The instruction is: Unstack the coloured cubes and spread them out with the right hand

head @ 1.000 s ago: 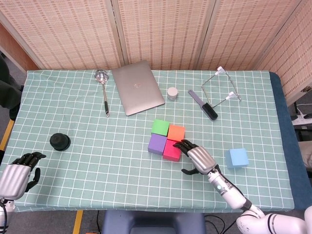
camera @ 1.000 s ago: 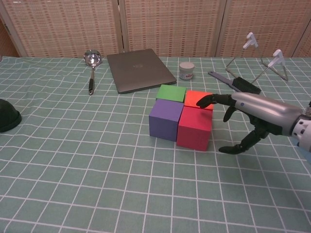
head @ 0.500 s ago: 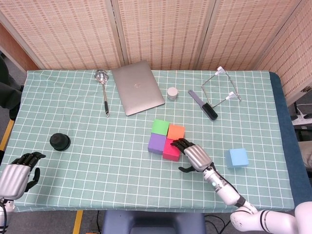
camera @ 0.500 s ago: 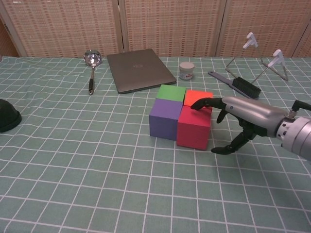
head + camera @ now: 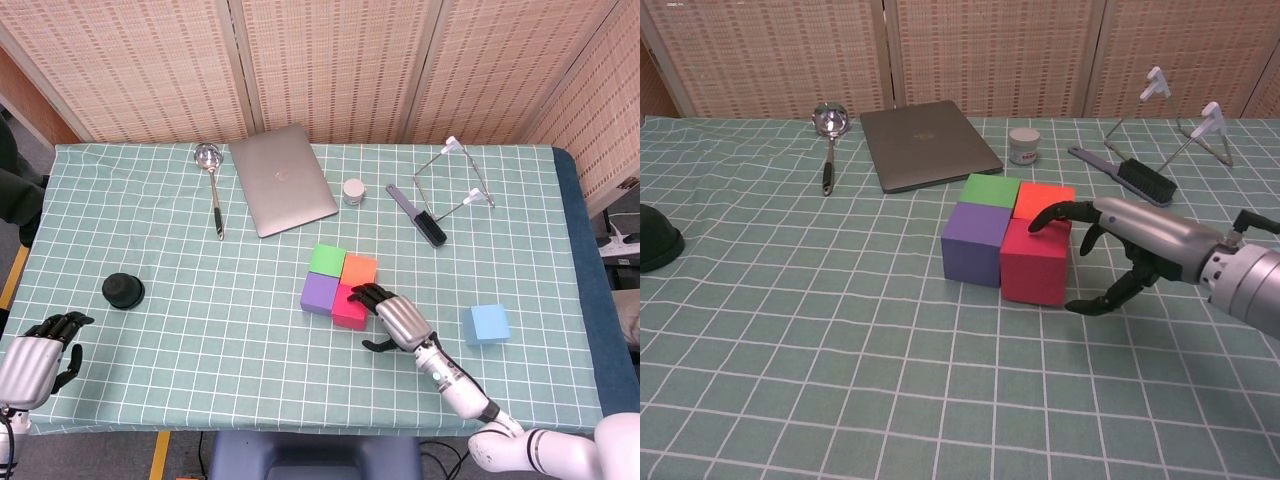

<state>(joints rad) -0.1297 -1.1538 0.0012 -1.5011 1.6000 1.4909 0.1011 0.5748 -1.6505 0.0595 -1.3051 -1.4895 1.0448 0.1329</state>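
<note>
Four cubes sit packed in a square on the cloth: green, orange, purple and pink-red. A light blue cube lies apart to the right. My right hand is at the pink-red cube's right side, its fingertips resting on the cube's top edge and the thumb spread low beside it. It holds nothing. My left hand lies at the table's near left corner with fingers curled in.
A closed laptop, a ladle, a small white jar, a black brush and a wire stand line the far side. A black round object sits at the left.
My right hand has crept left against the pink-red cube, and the block of four cubes has shifted slightly left. The left hand has not moved.
</note>
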